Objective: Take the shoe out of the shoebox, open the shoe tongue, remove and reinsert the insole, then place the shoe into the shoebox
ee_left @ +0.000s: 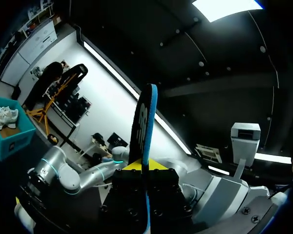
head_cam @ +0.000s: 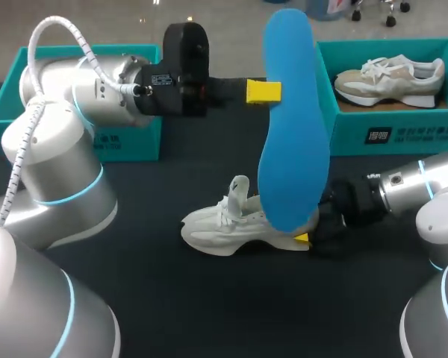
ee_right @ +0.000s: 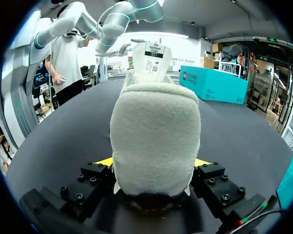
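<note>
upright, insole between left fingers; shoe between right fingers.

Head camera: fixed high behind me, tilted down over black table. Widest, farthest view, my arms entering from both sides.
Left wrist camera: sights along my left fingers, aimed up off table toward ceiling. Insole edge-on, very near lens.
Right wrist camera: low, nearly level across tabletop. Shoe heel fills near field.
Shared: head and left wrist both catch insole; head and right wrist both catch shoe.
</note>
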`<state>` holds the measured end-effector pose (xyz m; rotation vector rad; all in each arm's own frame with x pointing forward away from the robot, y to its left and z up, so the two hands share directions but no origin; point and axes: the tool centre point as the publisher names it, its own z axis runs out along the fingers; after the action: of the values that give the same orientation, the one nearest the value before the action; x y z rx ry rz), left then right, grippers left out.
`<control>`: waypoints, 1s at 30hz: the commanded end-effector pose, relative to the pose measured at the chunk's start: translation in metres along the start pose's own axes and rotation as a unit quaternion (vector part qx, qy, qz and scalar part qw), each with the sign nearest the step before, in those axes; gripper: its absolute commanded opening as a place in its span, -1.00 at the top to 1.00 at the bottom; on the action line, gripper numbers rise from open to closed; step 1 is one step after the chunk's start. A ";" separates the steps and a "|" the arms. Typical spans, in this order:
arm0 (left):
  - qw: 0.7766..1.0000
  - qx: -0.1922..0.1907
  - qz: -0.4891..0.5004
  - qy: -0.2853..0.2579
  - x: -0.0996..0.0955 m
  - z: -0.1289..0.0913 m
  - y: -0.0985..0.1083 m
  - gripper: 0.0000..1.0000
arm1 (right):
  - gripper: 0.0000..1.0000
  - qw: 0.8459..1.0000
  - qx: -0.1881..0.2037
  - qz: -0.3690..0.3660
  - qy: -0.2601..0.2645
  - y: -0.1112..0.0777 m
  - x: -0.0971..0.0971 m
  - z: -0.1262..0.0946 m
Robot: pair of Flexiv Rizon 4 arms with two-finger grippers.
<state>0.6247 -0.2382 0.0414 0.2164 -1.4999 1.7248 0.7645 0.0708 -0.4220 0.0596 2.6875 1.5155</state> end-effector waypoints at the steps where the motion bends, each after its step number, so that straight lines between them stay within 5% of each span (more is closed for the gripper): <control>1: 1.000 -0.005 -0.008 0.000 0.002 -0.007 0.007 1.00 | 1.00 1.000 0.002 0.000 0.000 -0.003 -0.001 0.002; 30: 1.000 -0.011 -0.012 0.001 0.001 -0.008 0.008 1.00 | 1.00 1.000 0.002 0.000 0.000 -0.003 -0.001 0.002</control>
<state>0.6219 -0.2293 0.0338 0.2219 -1.5094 1.6870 0.7645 0.0708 -0.4220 0.0596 2.6875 1.5155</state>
